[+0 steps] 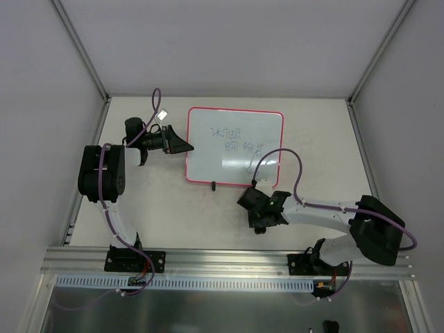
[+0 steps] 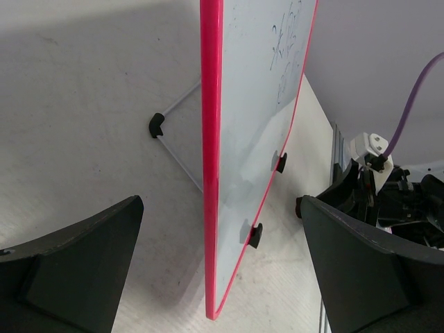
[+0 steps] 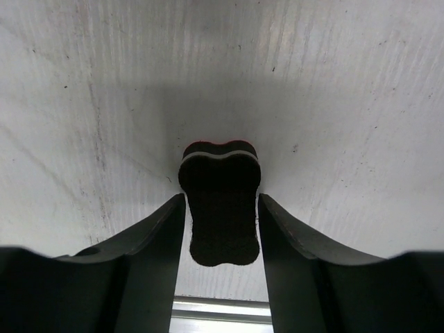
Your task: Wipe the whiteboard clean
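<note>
Pink-framed, the whiteboard (image 1: pixel 236 146) stands near upright toward the back of the bench (image 1: pixel 173 208), propped on a thin wire stand, with faint blue writing on its face. The left arm is folded back on itself, and the left claw (image 1: pixel 187 146) is level with the board's left edge, its jaws spread wide and empty. The right arm reaches forward and low; the right claw (image 3: pixel 221 196) points down at the bench, its fingers closing on both sides of a black eraser (image 3: pixel 219 173).

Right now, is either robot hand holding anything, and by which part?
The right gripper is still closing around the eraser's two long sides, one finger beside each, and does not hold it yet. The left gripper is open and holds nothing.
</note>
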